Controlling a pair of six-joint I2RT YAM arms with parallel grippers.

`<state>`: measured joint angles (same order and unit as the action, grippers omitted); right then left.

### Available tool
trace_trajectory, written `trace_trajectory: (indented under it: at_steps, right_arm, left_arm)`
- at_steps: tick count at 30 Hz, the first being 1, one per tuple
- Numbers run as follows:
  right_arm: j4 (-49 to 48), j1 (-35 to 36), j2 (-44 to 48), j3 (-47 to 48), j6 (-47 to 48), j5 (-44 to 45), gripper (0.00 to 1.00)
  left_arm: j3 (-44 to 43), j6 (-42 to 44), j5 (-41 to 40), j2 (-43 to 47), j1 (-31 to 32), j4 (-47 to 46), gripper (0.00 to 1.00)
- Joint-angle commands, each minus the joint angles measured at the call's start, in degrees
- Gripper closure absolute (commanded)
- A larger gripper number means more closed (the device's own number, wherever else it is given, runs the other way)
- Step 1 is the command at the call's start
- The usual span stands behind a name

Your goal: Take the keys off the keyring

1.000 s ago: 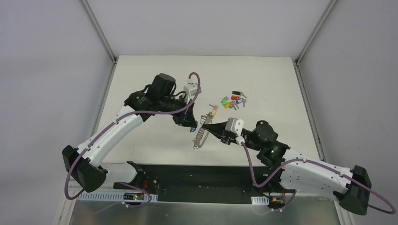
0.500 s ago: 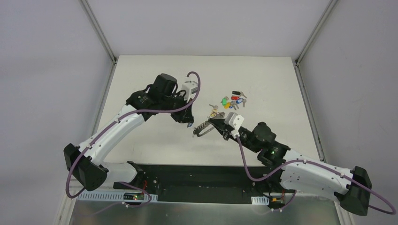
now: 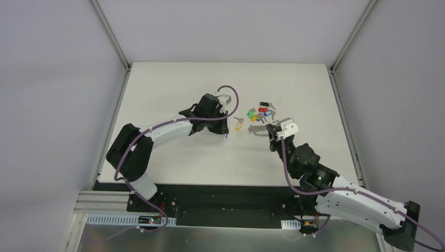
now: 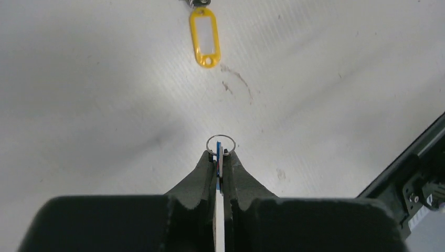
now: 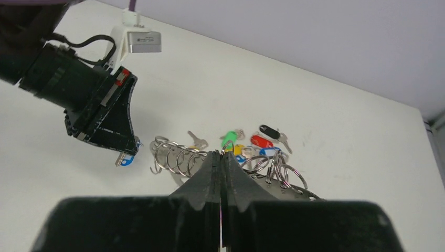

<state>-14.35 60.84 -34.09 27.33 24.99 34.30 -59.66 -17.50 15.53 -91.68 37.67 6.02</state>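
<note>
Left gripper [image 4: 220, 155] is pinched shut on a blue-tagged key [image 4: 217, 178], whose small ring pokes past the tips. A yellow-tagged key [image 4: 204, 42] lies ahead on the surface [image 4: 105, 105]. The right wrist view shows the right gripper [image 5: 220, 156] clamped on the keyring [image 5: 177, 157], with loose keys [image 5: 261, 140] heaped just beyond.
</note>
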Motion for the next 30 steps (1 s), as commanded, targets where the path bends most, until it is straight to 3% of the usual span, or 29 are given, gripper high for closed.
trace_trajectory:
  at_steps: [1, 5, 6, 7, 8, 9, 13, 19, 25, 26, 27, 28, 29, 30]
  right_arm:
    - [5.2, -1.3, 1.7, 2.4, -5.3, 14.6, 1.0]
    - [9.3, -4.8, 0.7, 4.3, -9.8, 18.0, 1.0]
    - [11.0, -7.5, 0.2, 4.9, -11.8, 17.3, 1.0]
    - [12.9, -9.7, -0.6, 5.7, -13.7, 15.7, 1.0]
    - [15.4, -12.2, -1.6, 6.8, -15.7, 14.2, 1.0]
    - [18.3, -14.8, -2.9, 8.3, -18.4, 12.8, 1.0]
    - [26.8, -26.8, -9.9, 15.1, -29.0, 2.6, 1.0]
    - [27.1, -45.2, -21.4, 20.7, -41.9, -13.1, 1.0]
    - [24.9, -49.3, -27.3, 20.7, -48.5, -14.2, 1.0]
    - [24.7, -49.7, -27.6, 20.9, -49.4, -13.6, 0.93]
    - [24.6, -50.1, -28.0, 20.2, -50.4, -13.0, 0.7]
    - [25.0, -50.3, -28.3, 20.3, -51.5, -11.4, 0.27]
    - [26.5, -50.4, -28.7, 21.1, -53.6, -9.0, 0.06]
    - [28.0, -50.3, -29.0, 22.1, -54.8, -8.2, 0.01]
  left_arm:
    - [-6.6, -5.3, 0.4, -7.6, 1.8, -15.5, 1.0]
    - [-15.8, -8.0, 1.8, -17.0, 2.6, -16.6, 0.99]
    - [-17.3, -9.1, 1.0, -18.8, 2.6, -16.7, 0.88]
    - [-18.3, -10.1, -0.4, -19.5, 2.6, -16.6, 0.64]
    - [-18.3, -11.0, -2.6, -19.2, 2.6, -16.3, 0.3]
    - [-17.3, -11.3, -4.1, -18.3, 2.6, -16.5, 0.05]
    - [-10.8, -8.4, -8.6, -10.7, 2.4, -15.5, 0.01]
    - [-2.5, -7.6, -15.1, 3.6, 1.6, -6.4, 0.01]
    - [5.7, -7.5, -21.0, 18.2, 1.4, -0.2, 0.0]
    - [6.6, -6.9, -20.9, 20.9, 1.4, 0.6, 0.0]
    - [7.3, -6.6, -21.3, 22.7, 1.4, 1.7, 0.0]
    - [7.8, -6.5, -21.8, 24.4, 1.4, 2.6, 0.0]
    - [8.2, -6.6, -22.3, 25.9, 1.4, 3.4, 0.0]
    - [8.2, -6.7, -22.8, 27.2, 1.4, 4.3, 0.0]
